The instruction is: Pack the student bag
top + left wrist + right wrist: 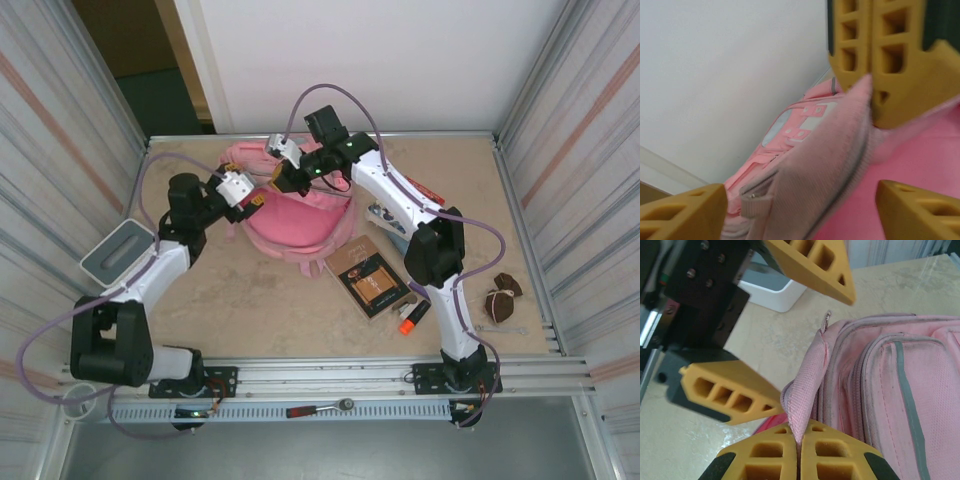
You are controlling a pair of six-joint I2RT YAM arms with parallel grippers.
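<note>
The beige table (260, 300) carries the bag (300, 225) near its far edge and a box (118, 250) at left. Two books (368, 280), a marker (412, 318) and pouch (503, 295) (brown, crumpled) lie at right.

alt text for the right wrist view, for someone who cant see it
The right gripper, jaws shut, pinches a fold of fabric at the edge of the pink student bag. The left gripper is close beside it, jaws open, over a beige table with a white box behind.

student bag (300, 225): 1 | box (118, 250): 1 | book (370, 278): 2 | pouch (502, 295): 1 (brown) | marker (412, 318): 1
</note>
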